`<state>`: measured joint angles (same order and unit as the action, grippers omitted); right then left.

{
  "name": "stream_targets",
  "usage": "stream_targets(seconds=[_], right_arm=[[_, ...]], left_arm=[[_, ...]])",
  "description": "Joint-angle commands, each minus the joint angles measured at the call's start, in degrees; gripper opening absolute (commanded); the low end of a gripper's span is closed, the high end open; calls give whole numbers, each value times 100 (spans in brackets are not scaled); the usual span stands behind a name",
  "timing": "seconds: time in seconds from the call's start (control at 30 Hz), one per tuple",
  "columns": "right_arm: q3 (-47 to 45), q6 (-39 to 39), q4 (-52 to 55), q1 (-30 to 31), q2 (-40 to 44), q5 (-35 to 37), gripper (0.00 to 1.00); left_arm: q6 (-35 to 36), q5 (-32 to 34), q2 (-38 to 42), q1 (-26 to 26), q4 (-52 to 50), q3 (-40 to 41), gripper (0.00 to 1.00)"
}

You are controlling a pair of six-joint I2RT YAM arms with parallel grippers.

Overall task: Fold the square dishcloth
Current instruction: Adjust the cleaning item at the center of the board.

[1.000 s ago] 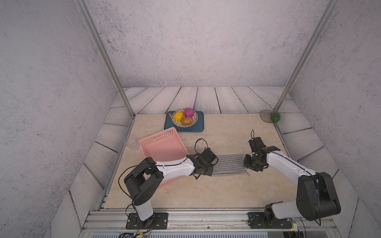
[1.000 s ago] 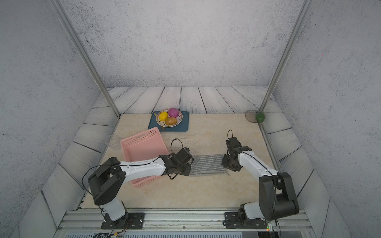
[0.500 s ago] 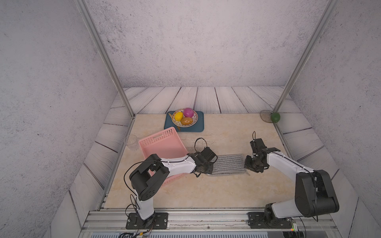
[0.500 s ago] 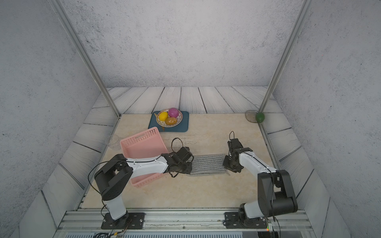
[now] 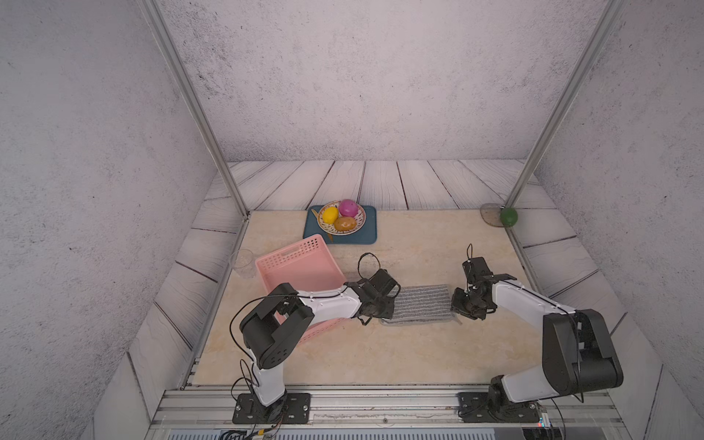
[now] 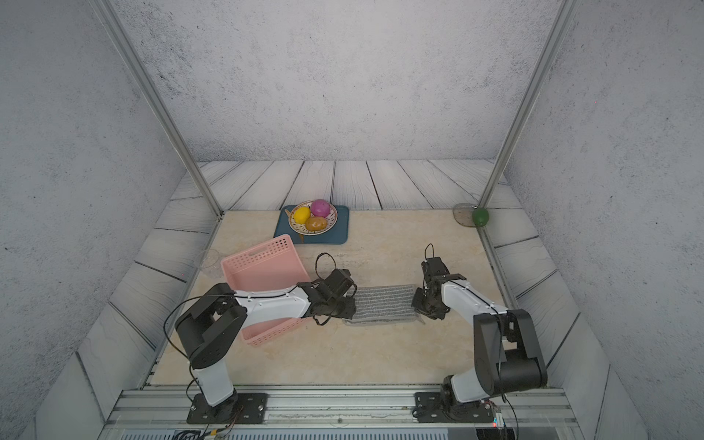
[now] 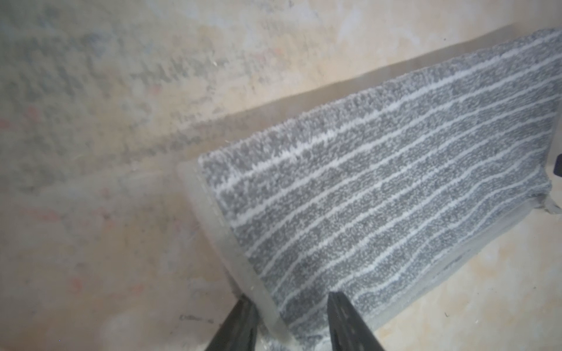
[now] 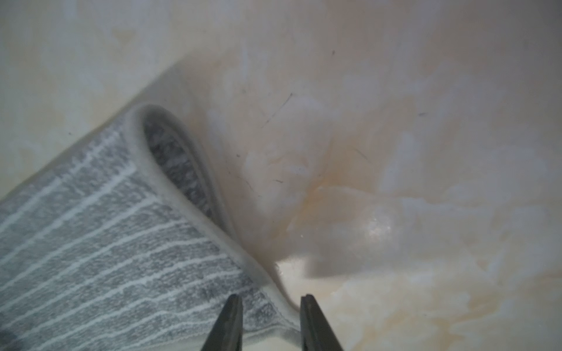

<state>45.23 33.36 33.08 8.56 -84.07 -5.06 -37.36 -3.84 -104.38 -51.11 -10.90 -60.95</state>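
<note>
My left gripper (image 7: 287, 296) is loose, its 2 fingers apart around a corner of the soft grey square dishcloth with thin white stripes (image 5: 419, 303). The cloth lies folded between my grippers. My right gripper (image 8: 270, 296) is loose too, around a corner at its end.

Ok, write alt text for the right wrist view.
A folded grey dishcloth with thin white stripes and a pale hem lies on a mottled beige tabletop, its folded end curling open in a loop. The right pincer, jaws apart, straddles one hemmed corner.
</note>
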Motion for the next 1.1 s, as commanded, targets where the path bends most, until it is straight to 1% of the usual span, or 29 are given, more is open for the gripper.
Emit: stream_targets(seconds=[0.0,0.1,0.2,0.3,0.37,0.57,0.83,1.07], right_arm=[[-45,-38,-27,-50,-85,-120,31],[-24,-40,-46,-76,-106,-168,31],[-15,-35,-55,-103,-116,-212,31],[-30,-32,-47,-123,-121,-210,31],[-45,-39,-47,-135,-118,-207,31],[-43,-69,17,-164,-152,-128,31],[-89,-169,181,-182,-75,-127,31],[-93,-240,439,-188,155,-104,31]], left_arm=[[69,-124,-74,38,132,-84,40],[63,-168,-44,40,177,-60,34],[65,-180,-17,36,189,-40,31],[68,-151,-34,40,161,-39,25],[71,-161,-54,48,151,-52,18],[134,-237,-19,67,77,-104,1],[346,-375,267,97,-393,-266,0],[451,-716,429,282,-787,-275,0]])
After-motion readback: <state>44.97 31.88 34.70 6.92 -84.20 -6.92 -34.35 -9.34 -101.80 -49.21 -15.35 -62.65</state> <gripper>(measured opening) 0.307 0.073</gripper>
